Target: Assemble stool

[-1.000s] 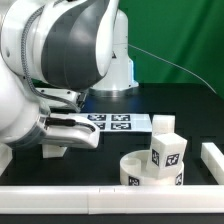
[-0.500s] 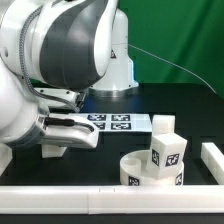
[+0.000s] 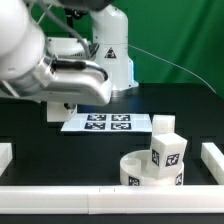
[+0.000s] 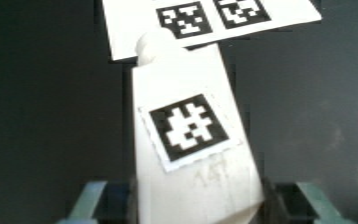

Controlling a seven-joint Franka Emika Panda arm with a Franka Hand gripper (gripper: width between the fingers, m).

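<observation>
Now Airborne: a Leg Comes Up off the Tabletop

Exterior view: half a second ago the arm crouched low over the black tabletop; it has since risen, uncovering the marker board. That suggests a pick completed and a carry beginning. The round seat sits near the front wall with two blocky legs standing in it.

Wrist view: the end effector is clenched on a leg, smooth matte white plastic, long and flat-faced, bearing a crisp square tag.
</observation>
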